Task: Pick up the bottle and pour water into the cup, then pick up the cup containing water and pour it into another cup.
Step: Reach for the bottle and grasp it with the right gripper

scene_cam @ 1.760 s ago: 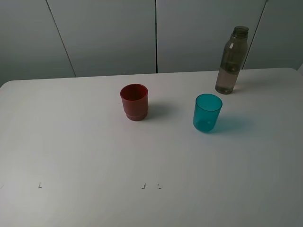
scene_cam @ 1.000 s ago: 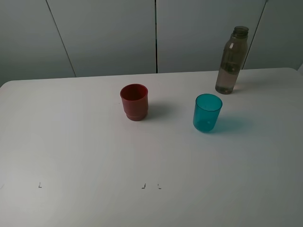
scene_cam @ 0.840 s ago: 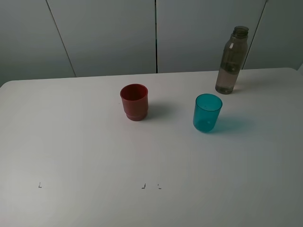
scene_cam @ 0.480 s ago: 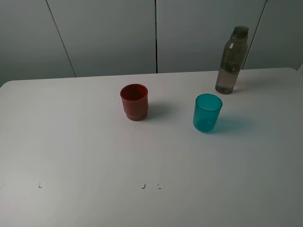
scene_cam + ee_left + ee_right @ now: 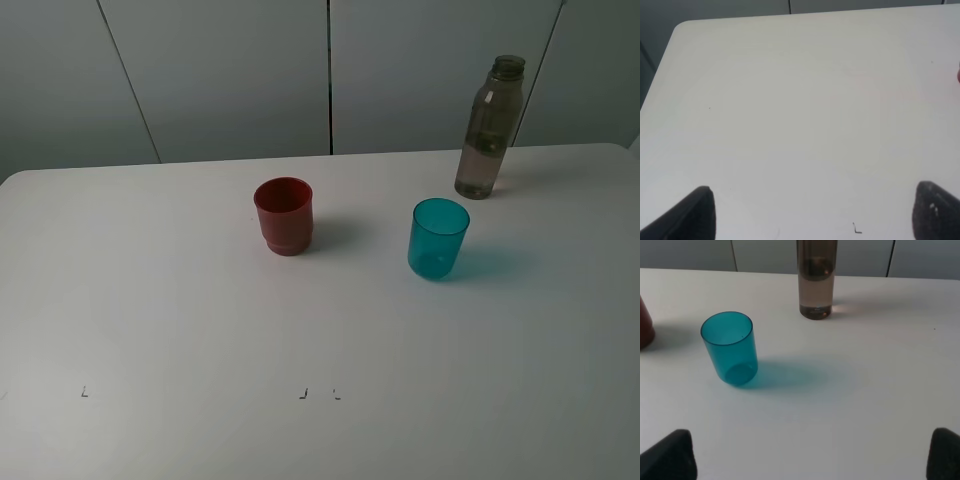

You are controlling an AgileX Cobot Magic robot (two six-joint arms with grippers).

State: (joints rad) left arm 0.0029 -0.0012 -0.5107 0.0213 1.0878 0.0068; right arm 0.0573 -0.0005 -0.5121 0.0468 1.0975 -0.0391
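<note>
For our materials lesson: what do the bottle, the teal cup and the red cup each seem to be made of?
Bottle: probably smoky translucent plastic, glossy; its liquid level shows through. Teal cup: translucent plastic, smooth; its base shows through the side. Red cup: opaque plastic, duller; nothing shows through, and its base is stepped as if moulded.

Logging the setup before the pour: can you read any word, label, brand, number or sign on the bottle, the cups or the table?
No readable text in any view.
bottle: no label or print shows.
teal cup and red cup: plain, no print.
table: only small dark corner marks, angle shapes rather than letters or numbers.
</note>
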